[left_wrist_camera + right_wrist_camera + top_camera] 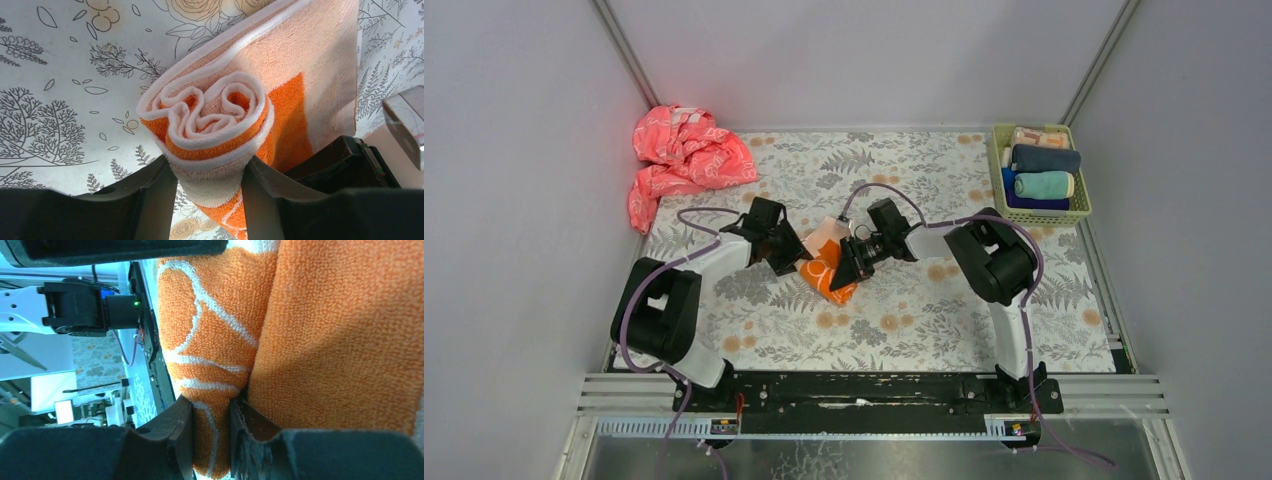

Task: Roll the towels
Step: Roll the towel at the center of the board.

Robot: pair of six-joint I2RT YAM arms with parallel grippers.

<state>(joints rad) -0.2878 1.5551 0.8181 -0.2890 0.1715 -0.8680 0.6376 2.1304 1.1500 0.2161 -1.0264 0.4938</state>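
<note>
The orange and peach towel (828, 264) lies partly rolled in the middle of the flowered table, between my two grippers. In the left wrist view its rolled end (210, 120) shows a spiral of orange and white layers, with a flat peach tail running off to the upper right. My left gripper (209, 172) presses the bottom of that roll from both sides. My right gripper (211, 407) is shut on a fold of the same towel (320, 330) with white lettering. A rolled mint-teal towel (1044, 185) lies in the basket.
A pale green basket (996, 160) at the back right corner holds several rolled towels. A crumpled coral-pink patterned cloth (682, 155) sits at the back left corner. Grey walls close in the left, back and right sides.
</note>
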